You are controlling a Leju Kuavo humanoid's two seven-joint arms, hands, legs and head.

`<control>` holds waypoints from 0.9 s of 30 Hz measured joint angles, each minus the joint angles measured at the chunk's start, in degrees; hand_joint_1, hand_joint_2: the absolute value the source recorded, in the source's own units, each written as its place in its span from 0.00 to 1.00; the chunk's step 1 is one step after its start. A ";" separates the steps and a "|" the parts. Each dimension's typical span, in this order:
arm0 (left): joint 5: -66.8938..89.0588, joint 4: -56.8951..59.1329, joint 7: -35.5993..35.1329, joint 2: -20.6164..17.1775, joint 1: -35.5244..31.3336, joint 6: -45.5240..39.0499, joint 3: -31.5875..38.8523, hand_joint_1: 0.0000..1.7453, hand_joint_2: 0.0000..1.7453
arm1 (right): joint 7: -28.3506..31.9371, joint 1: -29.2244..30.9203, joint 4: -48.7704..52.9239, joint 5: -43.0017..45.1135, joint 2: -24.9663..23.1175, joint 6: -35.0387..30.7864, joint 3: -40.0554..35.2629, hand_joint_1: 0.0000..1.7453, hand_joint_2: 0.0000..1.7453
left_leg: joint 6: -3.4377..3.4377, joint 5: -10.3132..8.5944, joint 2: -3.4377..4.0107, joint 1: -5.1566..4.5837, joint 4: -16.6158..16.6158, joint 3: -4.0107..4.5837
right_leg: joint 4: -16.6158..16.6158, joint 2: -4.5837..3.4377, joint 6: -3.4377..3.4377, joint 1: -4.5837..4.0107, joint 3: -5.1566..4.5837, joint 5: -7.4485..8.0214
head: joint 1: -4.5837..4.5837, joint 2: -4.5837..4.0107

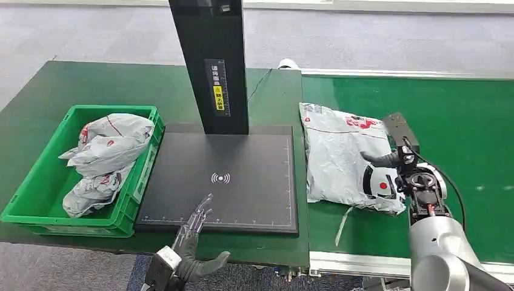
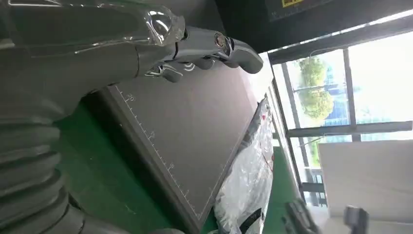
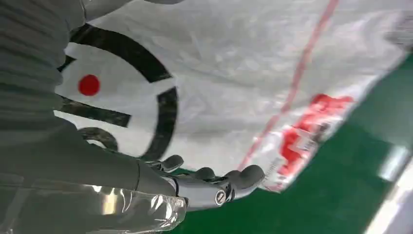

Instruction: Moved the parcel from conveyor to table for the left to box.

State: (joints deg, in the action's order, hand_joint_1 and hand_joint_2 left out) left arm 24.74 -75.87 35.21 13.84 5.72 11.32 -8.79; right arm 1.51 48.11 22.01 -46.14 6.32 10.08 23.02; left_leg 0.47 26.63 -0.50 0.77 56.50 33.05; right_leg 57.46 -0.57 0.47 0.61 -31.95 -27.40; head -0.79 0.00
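A white poly-mailer parcel with red and black print lies flat on the green conveyor belt, at about 3 o'clock from the black scanning pad, its left edge just beside the pad's right border. The right hand is at the parcel's right edge, at 3 o'clock on the bag — its thumb lies over the top of the plastic, and in the right wrist view the fingers are extended at the bag's edge above the belt; whether they actually clamp the parcel, I cannot tell.

The left hand hovers at the pad's near edge, around 6 o'clock, fingers spread and straight, holding nothing. The left wrist view shows its fingers above the pad's ruled border.

At 9 o'clock from the pad sits a green plastic crate on the dark green table, holding crumpled white mailer bags. A black upright column with a yellow label rises from the pad's far side, at 12 o'clock.
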 measured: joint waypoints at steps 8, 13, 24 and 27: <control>-0.81 -0.02 -1.05 -0.13 0.04 0.85 0.57 0.00 1.00 | -22.93 0.05 -3.17 -15.91 -0.37 -2.25 -9.32 0.00 1.00 | 0.00 0.00 -0.02 0.00 0.00 -0.01 | 0.00 0.01 0.00 0.00 -0.02 0.00 | 0.00 0.00; -0.88 -0.02 -1.07 -0.35 0.04 1.18 0.63 0.00 1.00 | -23.00 0.03 -4.07 -17.53 -0.31 -2.34 -11.15 0.00 1.00 | 0.00 0.00 -0.01 0.00 0.00 -0.01 | 0.00 0.00 0.00 0.00 -0.02 0.00 | 0.00 0.00; -1.07 0.20 -1.07 -0.42 -0.77 1.12 0.61 0.00 1.00 | -20.74 -0.02 -5.25 -18.64 -0.33 2.18 -11.52 0.00 1.00 | 0.00 0.00 -0.01 0.00 0.00 -0.01 | 0.00 0.00 0.00 0.00 -0.02 0.00 | 0.00 0.00; -1.16 0.35 -1.07 -0.42 -0.86 1.12 0.61 0.00 1.00 | -20.65 -0.20 -5.58 -19.71 -0.39 3.71 -11.52 0.00 1.00 | 0.00 0.00 -0.01 0.00 0.00 -0.01 | 0.00 0.00 0.00 0.00 -0.02 0.00 | 0.00 0.00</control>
State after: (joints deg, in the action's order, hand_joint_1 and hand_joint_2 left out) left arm 23.58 -75.52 34.14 13.42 4.86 12.44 -8.17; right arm -19.15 47.90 16.44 -65.85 5.92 13.79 11.50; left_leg 0.47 26.62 -0.51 0.77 56.50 33.04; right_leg 57.46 -0.57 0.47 0.61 -31.98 -27.40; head -0.79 0.00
